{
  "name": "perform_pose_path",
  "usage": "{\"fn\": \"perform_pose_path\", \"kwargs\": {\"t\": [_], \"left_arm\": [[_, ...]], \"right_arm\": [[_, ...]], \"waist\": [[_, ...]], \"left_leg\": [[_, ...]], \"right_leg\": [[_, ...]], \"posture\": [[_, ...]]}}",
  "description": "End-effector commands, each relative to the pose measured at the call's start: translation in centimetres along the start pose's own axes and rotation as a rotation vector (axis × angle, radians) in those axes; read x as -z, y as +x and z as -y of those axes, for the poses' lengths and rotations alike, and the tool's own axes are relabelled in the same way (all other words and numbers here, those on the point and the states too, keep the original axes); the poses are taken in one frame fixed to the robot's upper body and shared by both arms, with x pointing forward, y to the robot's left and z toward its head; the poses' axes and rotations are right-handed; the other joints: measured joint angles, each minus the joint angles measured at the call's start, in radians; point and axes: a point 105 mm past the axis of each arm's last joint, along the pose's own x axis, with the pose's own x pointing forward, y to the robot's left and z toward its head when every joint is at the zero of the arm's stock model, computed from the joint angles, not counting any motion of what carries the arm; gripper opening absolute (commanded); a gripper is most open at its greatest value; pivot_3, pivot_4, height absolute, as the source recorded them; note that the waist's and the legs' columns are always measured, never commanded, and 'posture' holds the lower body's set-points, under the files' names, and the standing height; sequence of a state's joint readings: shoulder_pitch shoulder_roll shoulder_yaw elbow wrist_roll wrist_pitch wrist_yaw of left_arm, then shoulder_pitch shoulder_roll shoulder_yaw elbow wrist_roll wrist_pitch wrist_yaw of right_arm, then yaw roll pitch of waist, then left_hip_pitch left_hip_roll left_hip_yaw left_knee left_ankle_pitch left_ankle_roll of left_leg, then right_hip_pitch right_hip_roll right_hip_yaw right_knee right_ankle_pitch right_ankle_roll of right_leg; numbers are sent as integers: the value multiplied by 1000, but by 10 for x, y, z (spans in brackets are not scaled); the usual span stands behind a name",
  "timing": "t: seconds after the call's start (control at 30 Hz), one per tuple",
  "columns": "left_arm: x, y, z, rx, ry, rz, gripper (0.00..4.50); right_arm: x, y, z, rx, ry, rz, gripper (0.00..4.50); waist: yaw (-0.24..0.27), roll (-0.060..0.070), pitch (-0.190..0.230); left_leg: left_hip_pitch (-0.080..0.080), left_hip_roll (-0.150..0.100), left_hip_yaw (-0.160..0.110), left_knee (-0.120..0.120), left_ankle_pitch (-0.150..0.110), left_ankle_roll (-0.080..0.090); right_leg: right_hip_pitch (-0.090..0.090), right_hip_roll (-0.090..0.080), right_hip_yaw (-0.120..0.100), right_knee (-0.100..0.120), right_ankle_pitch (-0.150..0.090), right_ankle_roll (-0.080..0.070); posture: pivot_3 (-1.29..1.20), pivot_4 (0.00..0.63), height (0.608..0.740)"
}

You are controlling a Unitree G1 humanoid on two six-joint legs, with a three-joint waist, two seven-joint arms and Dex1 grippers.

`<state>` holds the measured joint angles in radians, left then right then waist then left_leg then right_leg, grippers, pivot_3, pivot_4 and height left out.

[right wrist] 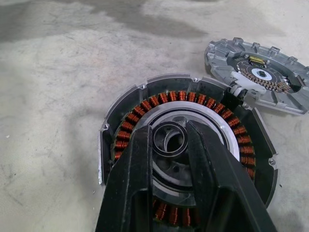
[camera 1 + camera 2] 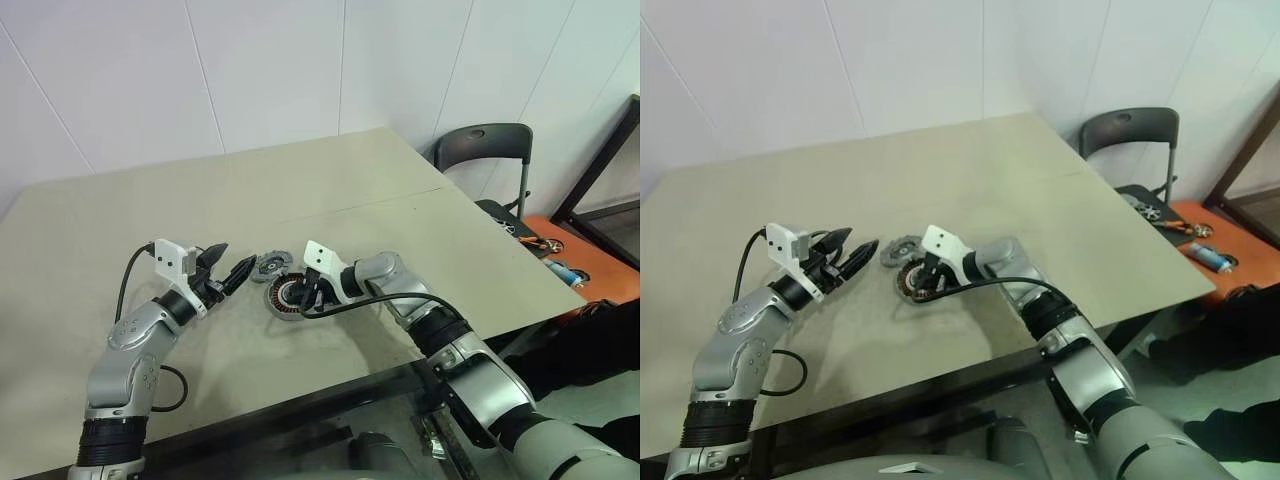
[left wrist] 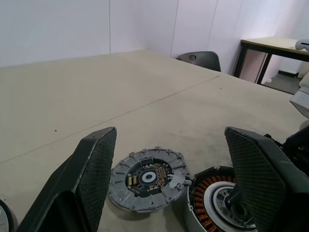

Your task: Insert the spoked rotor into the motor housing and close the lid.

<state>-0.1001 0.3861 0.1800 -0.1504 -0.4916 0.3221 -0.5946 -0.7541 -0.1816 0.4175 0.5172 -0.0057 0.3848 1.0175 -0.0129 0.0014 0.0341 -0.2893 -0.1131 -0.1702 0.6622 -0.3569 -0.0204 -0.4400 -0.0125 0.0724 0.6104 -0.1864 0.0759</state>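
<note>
right pincer [image 1: 169, 145] down inside the motor housing [image 1: 125, 121], fingers nearly together around the dark ring at its centre, copper windings all round them. left pincer [image 2: 228, 268] wide open and empty, hovering level just beside the flat grey lid [image 3: 147, 179], which lies on the surface [image 2: 330, 190] touching the housing's rim.

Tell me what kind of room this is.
Probably a plain workroom or lab: bare white walls, a large beige table with a motor housing on it, a dark chair, and tools on an orange surface.
</note>
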Motion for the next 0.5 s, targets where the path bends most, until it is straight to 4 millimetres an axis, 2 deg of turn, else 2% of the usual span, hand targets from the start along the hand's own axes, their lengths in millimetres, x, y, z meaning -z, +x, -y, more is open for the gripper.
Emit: {"fn": "perform_pose_path", "kwargs": {"t": [0.03, 0.2, 0.5], "left_arm": [[-15, 1, 4, 12, 36, 47, 3819], [-14, 1, 2, 10, 36, 45, 3819], [-14, 0, 2, 9, 36, 42, 3819]], "right_arm": [[-11, -7, 9, 21, 58, 45, 656], [-19, -13, 14, 24, 98, 75, 656], [-15, -3, 7, 12, 106, 63, 656]], "waist": [[0, 0, 0], [0, 0, 0], [-1, 0, 0]], "left_leg": [[0, 0, 0, 0, 0, 0], [0, 0, 0, 0, 0, 0], [0, 0, 0, 0, 0, 0]], "right_leg": [[0, 0, 0, 0, 0, 0], [0, 0, 0, 0, 0, 0], [0, 0, 0, 0, 0, 0]], "posture": [[0, 0, 740], [0, 0, 740], [0, 0, 740]]}}
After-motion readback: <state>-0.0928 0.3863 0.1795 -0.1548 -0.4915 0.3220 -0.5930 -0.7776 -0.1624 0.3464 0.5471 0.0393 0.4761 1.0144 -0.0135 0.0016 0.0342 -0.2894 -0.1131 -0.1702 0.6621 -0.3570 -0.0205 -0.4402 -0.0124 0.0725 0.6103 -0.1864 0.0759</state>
